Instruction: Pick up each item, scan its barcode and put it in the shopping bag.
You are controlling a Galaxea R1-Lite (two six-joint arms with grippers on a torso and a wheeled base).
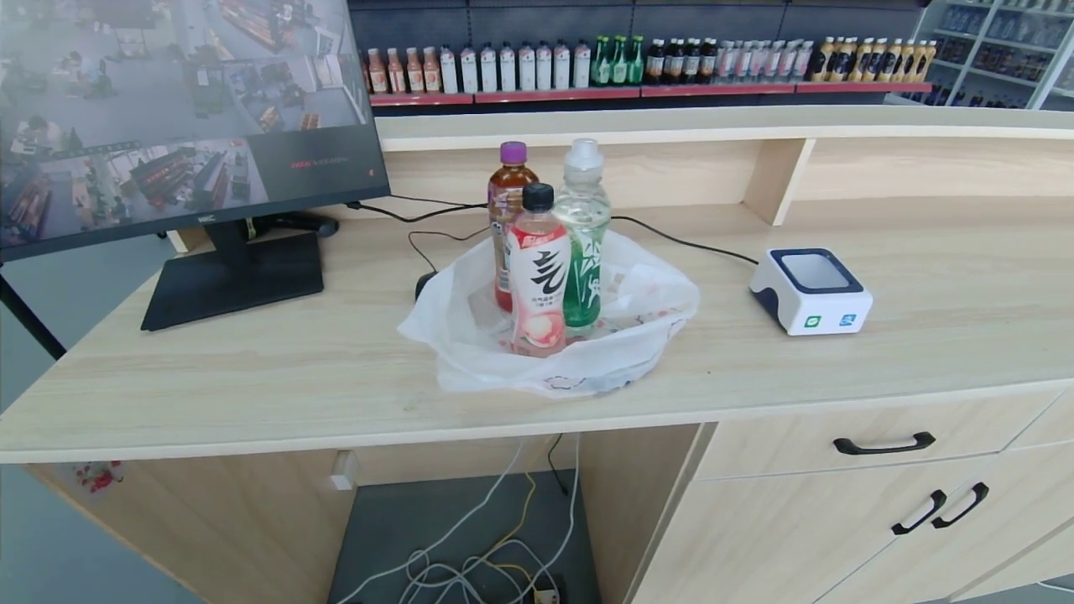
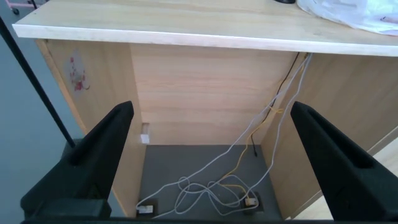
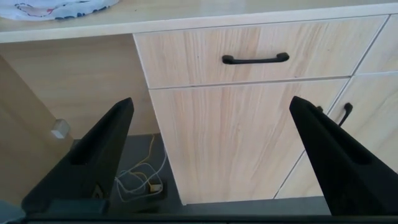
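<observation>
Three bottles stand upright inside the white shopping bag on the wooden counter: a pink-labelled one with a black cap in front, a brown tea bottle with a purple cap behind it, and a clear bottle with a green label to the right. A white barcode scanner sits right of the bag. My left gripper is open below the counter edge, facing the kneehole with cables. My right gripper is open in front of the drawer handle. A corner of the bag shows above the left gripper.
A monitor on a black stand occupies the counter's left. A black cable runs behind the bag. A raised ledge backs the counter. Drawers and cabinet doors are below right. Loose cables lie on the floor.
</observation>
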